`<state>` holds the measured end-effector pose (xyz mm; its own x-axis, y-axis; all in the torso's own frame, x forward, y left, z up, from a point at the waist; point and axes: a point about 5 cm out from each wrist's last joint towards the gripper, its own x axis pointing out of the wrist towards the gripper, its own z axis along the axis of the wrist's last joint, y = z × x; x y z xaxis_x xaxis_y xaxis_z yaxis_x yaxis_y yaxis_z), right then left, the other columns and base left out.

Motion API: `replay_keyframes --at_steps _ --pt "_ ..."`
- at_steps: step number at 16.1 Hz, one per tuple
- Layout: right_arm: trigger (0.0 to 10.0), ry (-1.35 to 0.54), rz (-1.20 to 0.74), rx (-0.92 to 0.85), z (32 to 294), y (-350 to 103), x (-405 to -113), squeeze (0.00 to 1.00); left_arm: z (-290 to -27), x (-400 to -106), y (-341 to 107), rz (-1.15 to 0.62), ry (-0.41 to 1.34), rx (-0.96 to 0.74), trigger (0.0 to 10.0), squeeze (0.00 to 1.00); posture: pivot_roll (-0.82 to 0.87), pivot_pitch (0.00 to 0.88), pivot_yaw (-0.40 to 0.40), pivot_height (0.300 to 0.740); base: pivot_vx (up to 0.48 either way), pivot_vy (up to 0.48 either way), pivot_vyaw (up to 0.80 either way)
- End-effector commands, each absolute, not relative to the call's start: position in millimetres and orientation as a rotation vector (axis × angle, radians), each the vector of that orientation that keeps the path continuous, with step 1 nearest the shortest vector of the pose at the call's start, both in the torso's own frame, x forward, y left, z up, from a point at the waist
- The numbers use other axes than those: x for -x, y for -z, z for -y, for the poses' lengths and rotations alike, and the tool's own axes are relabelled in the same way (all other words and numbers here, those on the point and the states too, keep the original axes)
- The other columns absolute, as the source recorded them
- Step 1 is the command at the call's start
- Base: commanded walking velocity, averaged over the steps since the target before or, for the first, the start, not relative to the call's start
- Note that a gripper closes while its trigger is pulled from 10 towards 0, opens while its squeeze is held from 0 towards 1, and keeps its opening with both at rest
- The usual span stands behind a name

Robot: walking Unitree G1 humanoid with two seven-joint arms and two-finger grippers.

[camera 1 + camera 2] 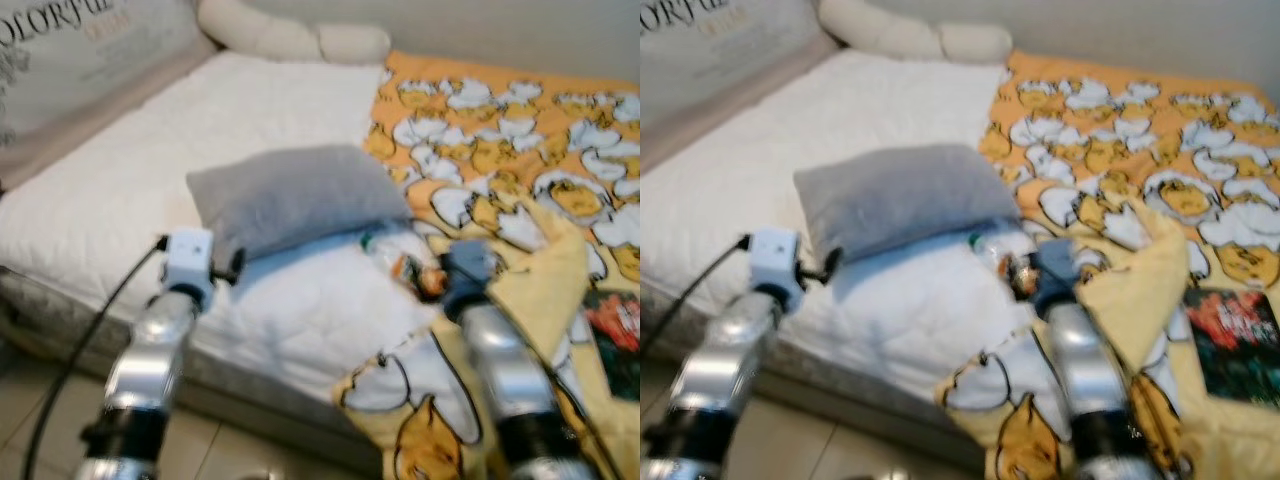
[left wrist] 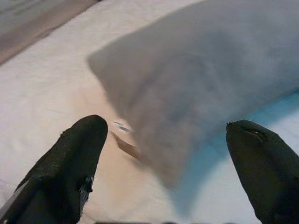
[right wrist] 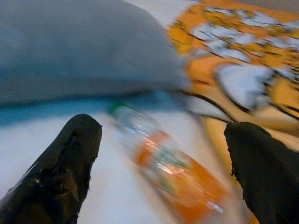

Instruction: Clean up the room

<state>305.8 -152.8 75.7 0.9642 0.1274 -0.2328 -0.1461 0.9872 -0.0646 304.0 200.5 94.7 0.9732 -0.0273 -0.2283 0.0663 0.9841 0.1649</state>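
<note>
A clear plastic bottle (image 3: 163, 163) with an orange label and green cap lies on the white bed, at the edge of the yellow duck-print blanket (image 1: 520, 150). My right gripper (image 3: 161, 168) is open right over it, one finger on each side. The bottle (image 1: 400, 262) peeks out just ahead of my right wrist. A grey pillow (image 1: 295, 195) lies mid-bed beside the bottle. My left gripper (image 2: 168, 172) is open near the pillow's (image 2: 201, 88) front corner, holding nothing.
The white mattress (image 1: 130, 190) runs back to a printed headboard cushion (image 1: 70, 50) and a cream bolster (image 1: 290, 38). A dark book (image 1: 1235, 345) lies on the blanket at the right. Tiled floor (image 1: 60, 400) lies below the bed's front edge.
</note>
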Motion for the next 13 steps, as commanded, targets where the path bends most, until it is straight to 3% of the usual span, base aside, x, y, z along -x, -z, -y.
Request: replay_keyframes --at_steps 1,5,6,8,13 --pt "10.0 -0.101 -0.238 0.089 168.0 -76.6 -306.7 0.00 -193.1 -306.6 -97.7 -0.217 0.071 -0.179 10.0 0.00 -0.07 0.000 0.029 0.740 0.345 0.000 0.00" --pt "10.0 -0.228 -0.307 0.134 172.6 -78.9 -314.5 0.00 -188.9 -306.4 -99.1 -0.226 0.143 -0.230 10.0 0.00 -0.07 0.000 0.033 0.740 0.237 0.000 0.00" --pt "10.0 -0.274 -0.346 0.169 175.7 -79.0 -318.8 1.00 -186.4 -305.6 -99.3 -0.232 0.187 -0.263 10.0 0.00 -0.07 0.000 0.032 0.740 0.000 0.000 0.00" --pt "10.0 -0.394 -0.443 0.279 184.9 -81.2 -331.3 1.00 -182.5 -303.4 -102.8 -0.250 0.306 -0.356 10.0 0.00 -0.06 0.000 0.030 0.740 0.000 0.000 0.00" --pt "10.0 -0.472 -0.573 0.440 194.7 -86.3 -353.4 1.00 -182.3 -293.2 -117.1 -0.301 0.505 -0.449 10.0 0.00 -0.02 0.000 0.029 0.740 0.000 0.000 0.00"
